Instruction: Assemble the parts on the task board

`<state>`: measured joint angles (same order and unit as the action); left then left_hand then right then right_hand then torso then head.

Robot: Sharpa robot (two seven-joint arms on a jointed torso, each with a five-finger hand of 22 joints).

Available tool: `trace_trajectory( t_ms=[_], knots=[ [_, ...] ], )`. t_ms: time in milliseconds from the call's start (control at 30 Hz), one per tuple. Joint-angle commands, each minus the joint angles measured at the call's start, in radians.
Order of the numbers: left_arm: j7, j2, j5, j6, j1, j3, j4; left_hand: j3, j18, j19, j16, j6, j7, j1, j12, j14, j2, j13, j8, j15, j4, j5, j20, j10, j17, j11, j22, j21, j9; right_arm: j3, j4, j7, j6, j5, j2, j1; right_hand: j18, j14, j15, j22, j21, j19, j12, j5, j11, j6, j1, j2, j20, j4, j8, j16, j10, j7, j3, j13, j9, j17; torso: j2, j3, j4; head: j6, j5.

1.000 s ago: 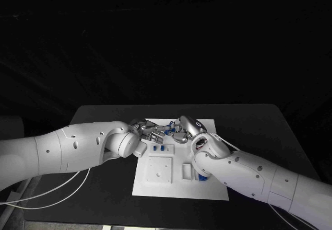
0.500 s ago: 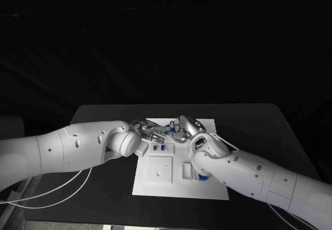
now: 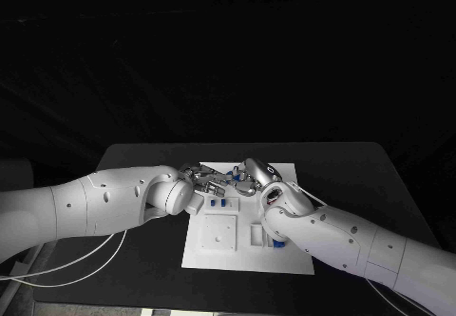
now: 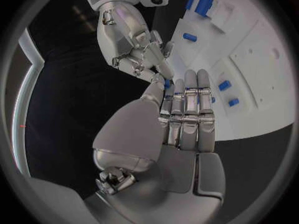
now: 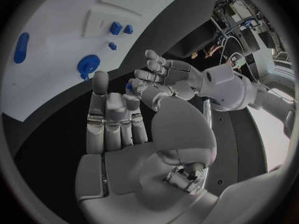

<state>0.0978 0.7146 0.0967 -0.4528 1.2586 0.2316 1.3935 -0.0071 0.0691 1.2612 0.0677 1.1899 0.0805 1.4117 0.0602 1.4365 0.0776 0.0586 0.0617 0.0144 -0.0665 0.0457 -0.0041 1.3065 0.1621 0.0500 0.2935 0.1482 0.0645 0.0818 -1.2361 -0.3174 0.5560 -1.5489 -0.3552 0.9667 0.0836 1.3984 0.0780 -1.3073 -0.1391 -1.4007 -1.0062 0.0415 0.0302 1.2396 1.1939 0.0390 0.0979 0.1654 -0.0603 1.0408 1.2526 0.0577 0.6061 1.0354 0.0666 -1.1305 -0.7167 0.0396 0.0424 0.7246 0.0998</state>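
Table (image 3: pixel 142 158): black | task board (image 3: pixel 223 253): white, centred | surroundings: dark

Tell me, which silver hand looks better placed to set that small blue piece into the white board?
Probably the right hand: a small blue part sits at its fingertips, where the left hand meets it above the white task board.

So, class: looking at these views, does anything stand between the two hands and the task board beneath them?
A round blue part does. The left hand and right hand meet fingertip to fingertip over the far end of the task board, with a small blue part between their fingers.
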Motion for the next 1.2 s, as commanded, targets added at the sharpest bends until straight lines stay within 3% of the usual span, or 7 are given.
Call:
trace_trajectory(
  t_ms=[33, 233, 667, 1200],
  knots=[
    [-0.033, -0.004, -0.040, -0.008, 0.001, -0.002, 0.005, 0.005, -0.014, -0.008, -0.002, 0.012, 0.001, 0.017, -0.002, 0.000, 0.005, -0.001, 0.004, 0.000, -0.018, 0.002, -0.007, 0.006, 0.003, 0.001, 0.012, 0.012, 0.001, -0.001, 0.003, 0.003, -0.027, -0.002, 0.005, -0.001, -0.014, 0.001, 0.007, -0.006, 0.005, -0.001, 0.006, 0.006, 0.004, 0.006, 0.008, 0.001, 0.005, -0.003, -0.004, 0.002, 0.001, 0.002, 0.003, 0.000, 0.001, -0.002, 0.000, -0.0003, -0.0004, 0.001, 0.000],
    [-0.052, -0.004, -0.066, -0.002, 0.001, -0.002, 0.006, 0.015, -0.008, -0.065, -0.003, 0.012, 0.005, 0.007, -0.002, -0.009, 0.020, -0.001, 0.003, 0.002, -0.072, 0.002, -0.005, 0.000, 0.012, 0.003, 0.092, 0.074, 0.001, -0.001, 0.009, 0.003, -0.031, -0.002, 0.009, -0.002, -0.014, 0.001, 0.007, -0.006, 0.005, -0.001, 0.006, 0.006, 0.004, 0.006, 0.008, 0.001, 0.005, -0.003, -0.004, 0.002, 0.001, 0.002, 0.003, 0.000, 0.001, -0.002, 0.000, 0.0000, -0.0004, 0.002, 0.000],
    [-0.088, -0.008, -0.108, 0.005, 0.001, -0.002, 0.006, 0.033, 0.000, -0.142, -0.006, 0.010, 0.010, 0.005, -0.003, -0.056, 0.034, -0.001, 0.002, 0.011, -0.118, 0.003, 0.010, -0.024, -0.009, 0.005, 0.166, 0.112, -0.001, -0.001, 0.024, 0.004, -0.036, -0.002, 0.021, -0.006, -0.014, 0.001, 0.007, -0.006, 0.005, -0.001, 0.006, 0.006, 0.004, 0.006, 0.008, 0.001, 0.005, -0.003, -0.004, 0.002, 0.001, 0.002, 0.003, 0.000, 0.001, -0.002, 0.000, 0.0003, -0.0004, 0.003, -0.003],
    [-0.117, -0.012, -0.135, -0.006, 0.001, -0.002, 0.004, 0.052, 0.012, -0.179, -0.005, 0.033, 0.011, 0.015, -0.003, -0.059, 0.049, -0.001, 0.003, 0.006, -0.147, 0.002, 0.015, -0.014, -0.024, -0.001, 0.238, 0.147, 0.000, -0.001, 0.030, 0.007, -0.045, -0.002, 0.029, -0.009, -0.013, 0.001, 0.006, -0.007, 0.006, 0.000, 0.004, 0.006, 0.004, 0.006, 0.007, 0.000, 0.005, -0.003, -0.004, 0.000, 0.002, 0.002, 0.004, 0.003, 0.001, -0.001, -0.001, 0.0002, -0.0004, 0.006, -0.003]
  ],
)
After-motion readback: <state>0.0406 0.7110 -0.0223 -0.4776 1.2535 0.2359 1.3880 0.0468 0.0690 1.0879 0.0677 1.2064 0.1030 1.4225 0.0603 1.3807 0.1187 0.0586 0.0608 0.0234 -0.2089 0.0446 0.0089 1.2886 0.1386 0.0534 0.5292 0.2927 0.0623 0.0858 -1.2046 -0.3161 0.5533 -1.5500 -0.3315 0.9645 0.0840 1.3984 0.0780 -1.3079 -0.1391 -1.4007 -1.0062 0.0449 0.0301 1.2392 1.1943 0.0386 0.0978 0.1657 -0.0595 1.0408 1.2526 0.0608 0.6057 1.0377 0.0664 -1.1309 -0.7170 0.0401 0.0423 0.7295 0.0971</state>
